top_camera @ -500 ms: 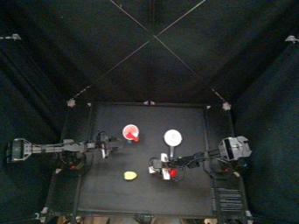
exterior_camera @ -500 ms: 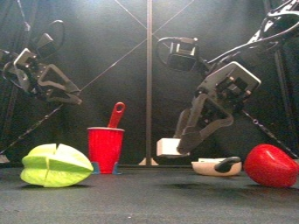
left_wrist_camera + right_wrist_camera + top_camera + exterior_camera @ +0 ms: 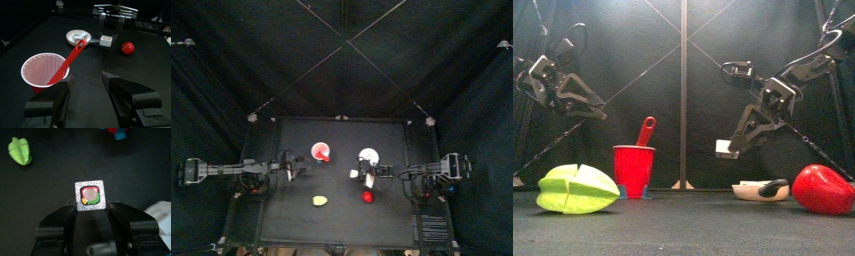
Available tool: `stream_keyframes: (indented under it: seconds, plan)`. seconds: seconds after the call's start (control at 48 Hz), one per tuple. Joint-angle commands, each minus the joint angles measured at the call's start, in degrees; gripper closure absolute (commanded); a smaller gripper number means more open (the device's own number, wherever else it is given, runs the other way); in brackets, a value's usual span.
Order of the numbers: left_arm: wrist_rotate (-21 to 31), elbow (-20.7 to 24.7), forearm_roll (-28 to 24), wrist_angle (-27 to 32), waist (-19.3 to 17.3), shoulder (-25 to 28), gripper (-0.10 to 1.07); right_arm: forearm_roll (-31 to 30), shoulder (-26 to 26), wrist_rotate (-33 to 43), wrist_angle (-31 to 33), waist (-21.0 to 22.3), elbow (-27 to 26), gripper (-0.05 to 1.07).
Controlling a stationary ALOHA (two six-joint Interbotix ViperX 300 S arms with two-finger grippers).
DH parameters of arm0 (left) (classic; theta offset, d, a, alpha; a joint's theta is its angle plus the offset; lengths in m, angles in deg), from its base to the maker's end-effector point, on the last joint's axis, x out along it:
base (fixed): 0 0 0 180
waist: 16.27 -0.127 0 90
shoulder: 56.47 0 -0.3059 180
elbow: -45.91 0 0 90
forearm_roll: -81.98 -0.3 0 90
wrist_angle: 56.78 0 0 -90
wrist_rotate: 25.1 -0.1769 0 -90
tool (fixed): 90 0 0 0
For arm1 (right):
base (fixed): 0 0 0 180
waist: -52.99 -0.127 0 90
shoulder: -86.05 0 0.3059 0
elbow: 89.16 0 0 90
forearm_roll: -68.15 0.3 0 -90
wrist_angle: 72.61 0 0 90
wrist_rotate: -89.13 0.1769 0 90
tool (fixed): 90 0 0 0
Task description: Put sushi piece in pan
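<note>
The sushi piece (image 3: 89,194) is a small white square block with a pink, red and green face. My right gripper (image 3: 89,204) is shut on it and holds it above the table (image 3: 285,215), as the front view (image 3: 724,149) shows. The pan (image 3: 369,155) is a plain white round dish just beyond the gripper (image 3: 358,176); in the front view it (image 3: 758,190) lies low and to the right of the held piece. The left wrist view shows the pan (image 3: 79,36) beside the held sushi piece (image 3: 107,40). My left gripper (image 3: 87,95) is open and empty, resting at the table's left (image 3: 289,172).
A red cup (image 3: 633,170) with a red spoon (image 3: 645,130) stands left of the pan. A yellow-green fruit (image 3: 576,188) lies at the front left. A red round lump (image 3: 820,190) lies at the front right, near the pan.
My right gripper has lifted the sushi piece higher off the table and carried it a little toward the pan. The left arm has not moved.
</note>
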Motion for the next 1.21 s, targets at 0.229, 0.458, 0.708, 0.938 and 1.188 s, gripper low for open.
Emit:
stream_keyframes:
  seconds: [0.229, 0.458, 0.708, 0.938, 1.188]
  plan:
    - [-0.1, 0.7, 0.1, -0.3, -0.2, 0.1, 0.11, 9.5, -13.6, 0.0, -1.4, 13.9, 9.2, 0.48]
    - [-0.1, 0.8, 0.1, -0.3, -0.2, 0.1, 0.11, 11.7, -15.4, 0.0, -6.0, 15.4, 13.8, 0.48]
    - [-0.1, 0.7, 0.1, -0.3, -0.3, 0.1, 0.11, 12.1, -14.0, 0.0, -6.8, 17.0, 14.5, 0.47]
    - [-0.1, 0.7, 0.1, -0.3, -0.3, 0.1, 0.11, 12.2, -12.8, 0.0, -8.9, 17.2, 14.5, 0.37]
    - [-0.1, 0.7, 0.1, -0.3, -0.3, 0.1, 0.11, 12.3, -11.7, 0.0, -9.3, 17.1, 14.5, 0.19]
